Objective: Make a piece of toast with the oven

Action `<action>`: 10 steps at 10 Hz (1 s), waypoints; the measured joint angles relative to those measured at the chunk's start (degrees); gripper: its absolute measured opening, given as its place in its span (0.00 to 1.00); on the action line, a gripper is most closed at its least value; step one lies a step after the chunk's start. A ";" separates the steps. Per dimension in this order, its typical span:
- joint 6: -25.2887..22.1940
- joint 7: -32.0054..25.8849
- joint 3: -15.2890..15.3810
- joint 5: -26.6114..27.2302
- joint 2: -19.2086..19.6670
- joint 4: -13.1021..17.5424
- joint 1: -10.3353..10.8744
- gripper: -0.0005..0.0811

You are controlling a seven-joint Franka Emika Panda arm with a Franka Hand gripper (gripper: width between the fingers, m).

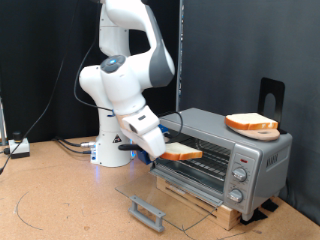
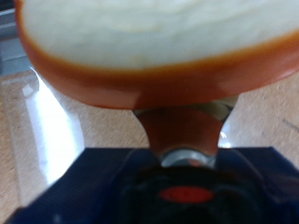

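Item: gripper [image 1: 160, 150], one, on a white Franka arm. Position: low, level with the mouth of the oven [image 1: 225, 160]. State: gripping the black handle of a spatula, with the piece of toast [image 1: 182, 154] lying on its blade; the wrist view shows the spatula's neck between the gripper and the crust, so the hold is confirmed.

Item: piece of toast. Lies flat, pale face up, straight out from the gripper toward the oven cavity, its far edge at the opening, above the wire rack.

Item: oven. Directly ahead of the gripper. Glass door [image 1: 160, 200] dropped fully open, lying flat beneath and before the gripper. Knob panel on the far side.

Item: second slice [image 1: 251, 124]. Rests on the oven roof, above and beyond the gripper, untouched.

Item: desk [image 1: 60, 200]. Bears all.
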 joint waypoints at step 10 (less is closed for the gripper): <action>4.25 -0.16 3.44 -7.87 -7.26 -2.67 -0.04 0.51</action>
